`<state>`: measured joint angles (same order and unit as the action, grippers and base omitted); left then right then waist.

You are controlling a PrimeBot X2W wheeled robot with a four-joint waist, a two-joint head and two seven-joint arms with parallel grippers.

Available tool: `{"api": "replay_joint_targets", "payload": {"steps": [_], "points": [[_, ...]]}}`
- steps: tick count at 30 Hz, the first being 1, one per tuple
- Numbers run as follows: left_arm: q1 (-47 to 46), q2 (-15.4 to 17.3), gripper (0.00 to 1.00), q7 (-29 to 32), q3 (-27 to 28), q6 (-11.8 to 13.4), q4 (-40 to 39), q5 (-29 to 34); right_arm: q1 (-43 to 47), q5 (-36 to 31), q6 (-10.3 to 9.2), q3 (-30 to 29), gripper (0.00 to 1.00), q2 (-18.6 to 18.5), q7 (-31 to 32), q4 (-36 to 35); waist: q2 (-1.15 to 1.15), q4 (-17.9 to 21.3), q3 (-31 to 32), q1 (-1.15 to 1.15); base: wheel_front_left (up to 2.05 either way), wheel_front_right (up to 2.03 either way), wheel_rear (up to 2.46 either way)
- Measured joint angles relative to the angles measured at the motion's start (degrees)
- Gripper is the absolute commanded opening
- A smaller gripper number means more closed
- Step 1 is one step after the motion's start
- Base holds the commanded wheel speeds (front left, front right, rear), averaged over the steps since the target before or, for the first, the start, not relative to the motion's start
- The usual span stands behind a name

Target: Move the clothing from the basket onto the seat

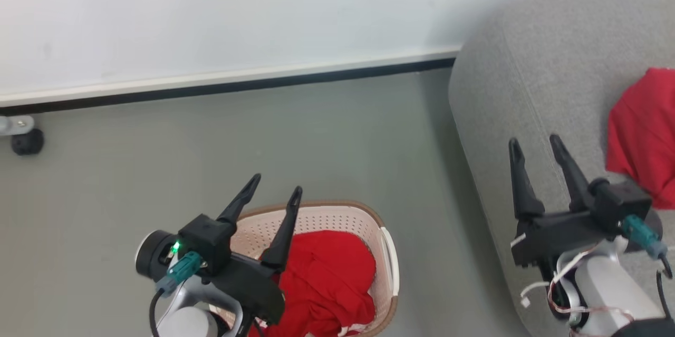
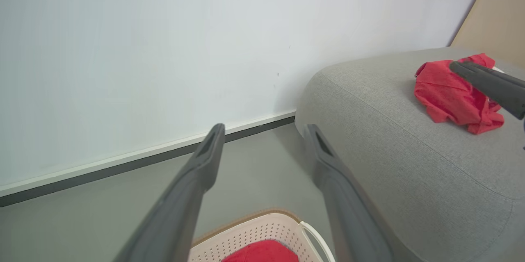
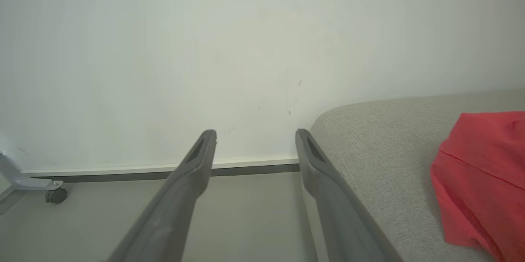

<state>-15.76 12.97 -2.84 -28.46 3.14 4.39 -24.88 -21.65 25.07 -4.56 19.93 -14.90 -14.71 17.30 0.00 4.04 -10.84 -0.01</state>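
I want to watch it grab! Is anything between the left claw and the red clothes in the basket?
Nothing visible is. The open left gripper hangs above the basket, and the red clothing lies uncovered inside it.

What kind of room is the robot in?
Probably a living room, or a test room set up like one: a grey sofa by a plain white wall, and a laundry basket of red clothes on the floor.

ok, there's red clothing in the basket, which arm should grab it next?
Left. The left gripper hangs open directly above the basket and the red clothing in it. The right gripper, also open, sits over the seat, beside another red garment lying there.
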Motion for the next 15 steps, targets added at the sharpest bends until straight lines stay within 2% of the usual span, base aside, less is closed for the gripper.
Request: {"api": "replay_joint_targets", "payload": {"steps": [15], "points": [[6.34, 0.09, 1.0, -2.82, 6.34, 2.71, 2.03, -2.79, 8.47, -0.65, -1.55, 0.27, 1.0, 0.51, 0.02, -2.89, 0.0, -3.77, 4.85, 0.0, 0.0, 0.0, 0.0]]}}
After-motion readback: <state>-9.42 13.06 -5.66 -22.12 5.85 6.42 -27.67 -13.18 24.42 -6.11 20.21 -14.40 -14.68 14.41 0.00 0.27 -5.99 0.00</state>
